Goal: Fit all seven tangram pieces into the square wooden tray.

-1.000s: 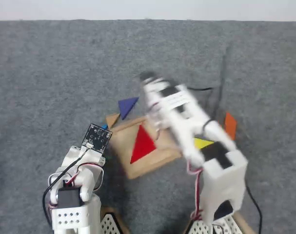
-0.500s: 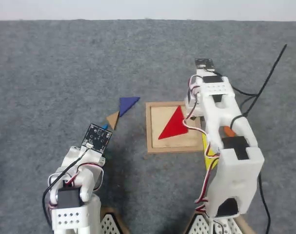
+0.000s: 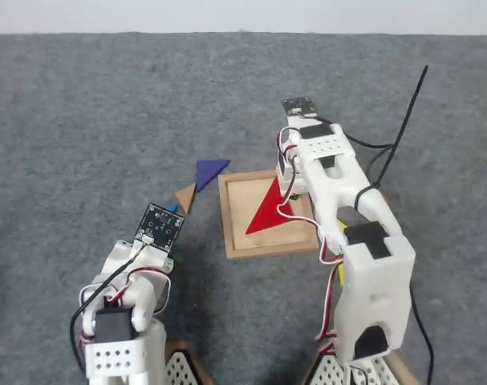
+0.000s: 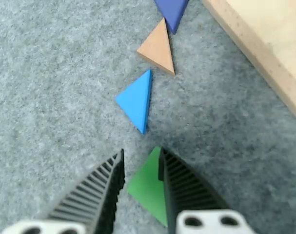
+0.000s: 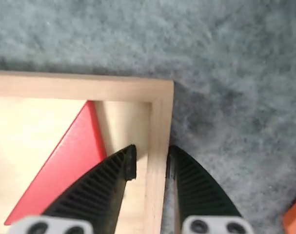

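Wooden tray (image 5: 158, 105) rim pinched by right claw (image 5: 151, 152) | left claw (image 4: 141, 155) narrow, half-hiding green square (image 4: 146, 190)

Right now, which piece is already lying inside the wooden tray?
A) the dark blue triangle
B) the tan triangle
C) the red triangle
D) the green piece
C: the red triangle lies flat inside the wooden tray, while the dark blue triangle, the tan triangle and the green piece all sit outside it on the grey carpet.
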